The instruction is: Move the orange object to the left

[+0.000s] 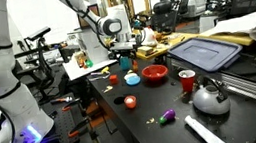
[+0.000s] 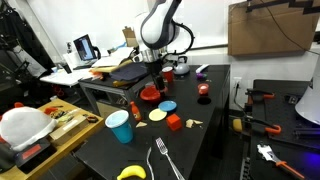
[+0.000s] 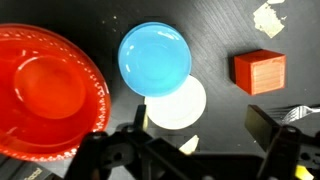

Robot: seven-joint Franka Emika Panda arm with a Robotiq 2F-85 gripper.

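The orange object is a small red-orange cube [image 3: 259, 72] on the black table, at the upper right of the wrist view. It also shows in both exterior views [image 2: 173, 122] [image 1: 112, 80]. My gripper [image 3: 205, 130] is open and empty and hangs well above the table. In the wrist view the cube lies just beyond the right finger, not between the jaws. The gripper also shows in both exterior views [image 2: 150, 68] [image 1: 122, 50], above the red bowl and the discs.
A red bowl [image 3: 45, 90], a blue disc [image 3: 155, 55] and a pale disc [image 3: 178, 103] lie near the cube. A blue cup [image 2: 120, 127], a fork [image 2: 165, 160], a red cup [image 1: 187, 80], a kettle [image 1: 210, 98] and a round orange piece [image 1: 129, 102] stand on the table.
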